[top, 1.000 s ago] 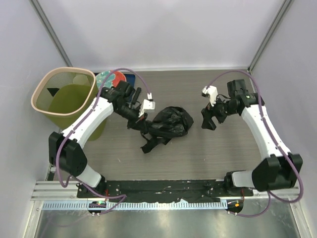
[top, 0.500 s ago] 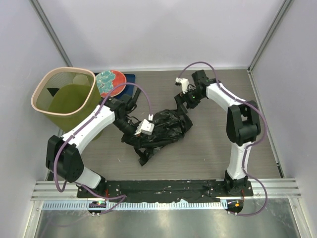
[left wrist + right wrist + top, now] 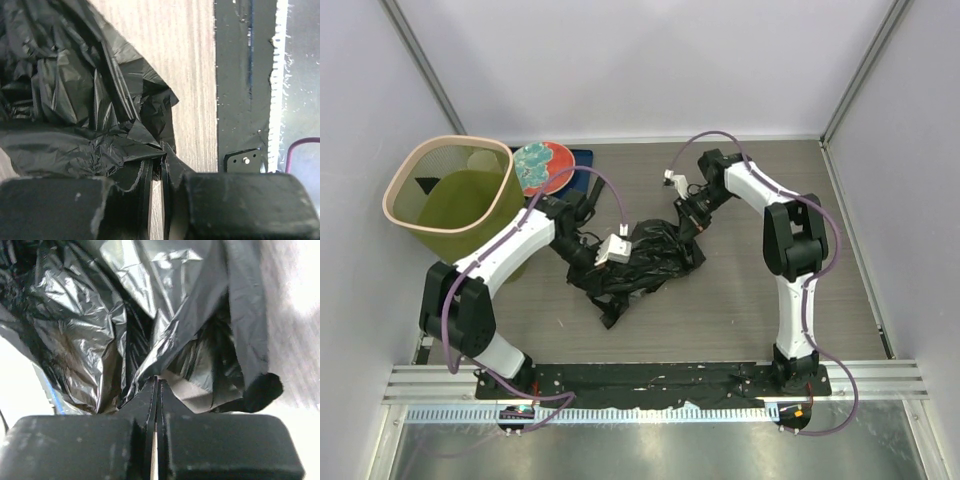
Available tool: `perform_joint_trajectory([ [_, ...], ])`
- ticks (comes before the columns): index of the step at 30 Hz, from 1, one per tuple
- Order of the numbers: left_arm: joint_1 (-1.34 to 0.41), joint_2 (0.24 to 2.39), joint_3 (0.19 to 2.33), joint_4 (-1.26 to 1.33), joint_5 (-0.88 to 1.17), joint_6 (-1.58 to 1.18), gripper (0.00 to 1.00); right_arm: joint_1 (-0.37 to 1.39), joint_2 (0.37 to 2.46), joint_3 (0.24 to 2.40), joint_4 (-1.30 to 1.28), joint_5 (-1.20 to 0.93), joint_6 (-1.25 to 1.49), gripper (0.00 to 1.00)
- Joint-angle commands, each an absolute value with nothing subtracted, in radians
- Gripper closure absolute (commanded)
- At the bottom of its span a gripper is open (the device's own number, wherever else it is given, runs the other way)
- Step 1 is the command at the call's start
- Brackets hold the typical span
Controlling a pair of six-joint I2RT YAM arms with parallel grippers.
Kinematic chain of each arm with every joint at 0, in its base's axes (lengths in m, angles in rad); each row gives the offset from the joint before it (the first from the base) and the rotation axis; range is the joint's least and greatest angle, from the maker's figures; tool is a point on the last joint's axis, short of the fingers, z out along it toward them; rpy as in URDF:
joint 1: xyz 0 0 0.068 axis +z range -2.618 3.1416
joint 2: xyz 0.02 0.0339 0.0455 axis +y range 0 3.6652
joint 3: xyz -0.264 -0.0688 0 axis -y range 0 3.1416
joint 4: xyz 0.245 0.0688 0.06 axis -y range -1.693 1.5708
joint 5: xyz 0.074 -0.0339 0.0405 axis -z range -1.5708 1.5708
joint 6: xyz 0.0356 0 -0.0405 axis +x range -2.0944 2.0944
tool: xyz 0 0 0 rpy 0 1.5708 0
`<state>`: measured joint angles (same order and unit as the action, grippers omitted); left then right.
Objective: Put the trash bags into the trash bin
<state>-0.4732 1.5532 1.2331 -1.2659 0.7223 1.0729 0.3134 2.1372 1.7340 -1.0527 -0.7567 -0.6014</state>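
Your right gripper [image 3: 691, 218] swung onto the glossy black trash bags [image 3: 650, 262].
It and the left gripper [image 3: 594, 262] both clamped film; the olive-green plastic trash bin [image 3: 448, 141] lay left, nearer that one.

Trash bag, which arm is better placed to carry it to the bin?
Probably left. The left gripper pinches the trash bag on the side nearer the trash bin; the right gripper pinches its far side.

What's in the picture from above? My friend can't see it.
A crumpled black trash bag lies mid-table, pinched by the left fingers on its left side and the right fingers at its far edge. An olive-green trash bin stands far left, beside a red-and-teal plate.
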Motion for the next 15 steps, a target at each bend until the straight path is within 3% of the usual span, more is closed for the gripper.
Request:
perform_joint_trajectory([
  [1,-0.399,1.529,1.235,-1.139,0.716,0.956,0.87,0.233,2.068,1.781,-1.207,-0.842,-0.638,0.99],
  [6,-0.362,1.522,1.243,-1.034,0.730,0.856,0.89,0.134,1.935,1.740,-1.221,-0.885,-0.601,0.99],
  [9,-0.371,1.514,1.241,-0.976,0.692,0.874,0.92,0.133,1.879,1.718,-1.356,-0.931,-0.669,0.99],
  [13,-0.382,1.506,1.268,-1.050,0.678,1.094,0.94,0.141,1.783,1.603,-1.410,-0.858,-0.712,0.97],
  [14,-0.399,1.508,1.275,-1.087,0.683,1.148,0.94,0.140,1.770,1.579,-1.351,-0.830,-0.663,0.81],
  [15,-0.411,1.508,1.278,-1.116,0.683,1.195,0.94,0.143,1.770,1.589,-1.250,-0.810,-0.634,0.40],
])
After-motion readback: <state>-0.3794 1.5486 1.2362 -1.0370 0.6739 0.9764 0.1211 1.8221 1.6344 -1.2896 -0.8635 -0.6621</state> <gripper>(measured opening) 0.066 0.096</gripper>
